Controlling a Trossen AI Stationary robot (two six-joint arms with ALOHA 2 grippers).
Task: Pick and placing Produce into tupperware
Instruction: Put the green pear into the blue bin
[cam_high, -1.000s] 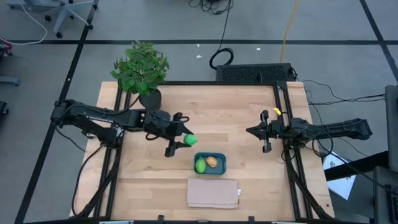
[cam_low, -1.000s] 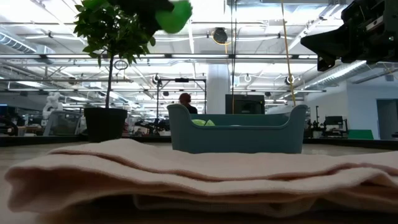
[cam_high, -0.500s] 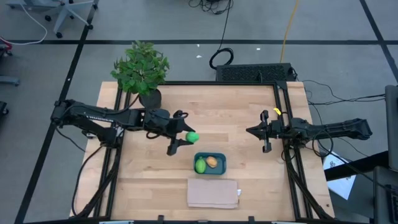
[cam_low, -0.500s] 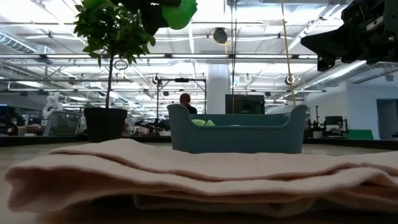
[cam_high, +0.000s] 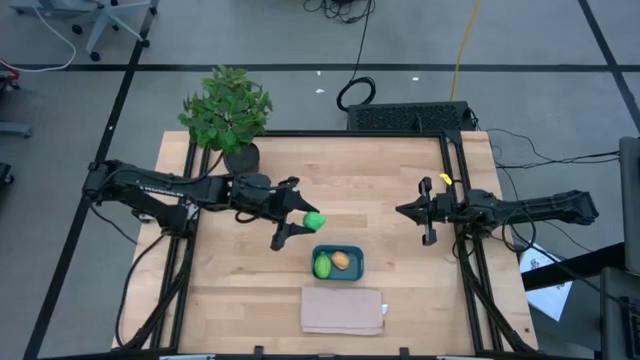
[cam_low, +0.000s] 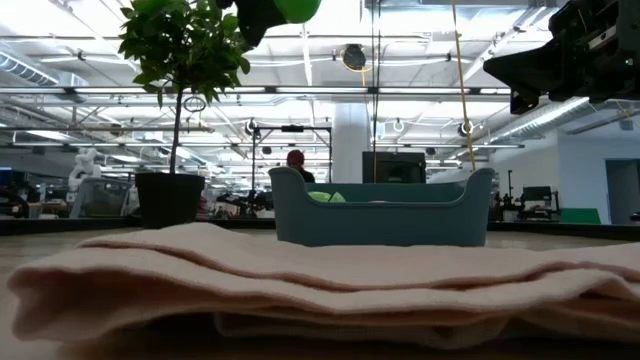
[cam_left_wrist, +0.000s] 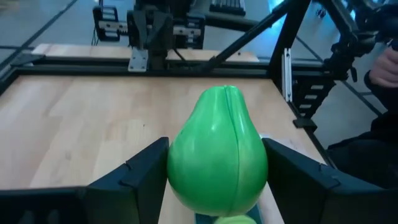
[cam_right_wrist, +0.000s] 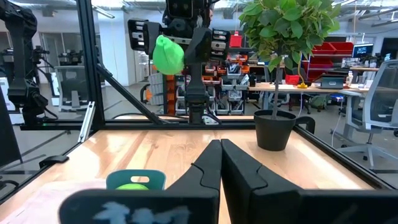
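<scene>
Above the table (cam_high: 400, 190), left end effector (cam_high: 297, 222) clamps glossy (pear-shaped, seamed) green produce (cam_left_wrist: 217, 158).

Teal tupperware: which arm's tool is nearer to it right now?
Left. The left tool holds the bright green produce just beyond the tupperware rim's far-left corner. The right tool, shut, waits farther off by the table's right edge.

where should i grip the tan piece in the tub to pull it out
Come straight down and close the jaws across the tan piece at its widest part. It sits in the tub, walls blocking side approaches, with the lime piece close beside it.
</scene>
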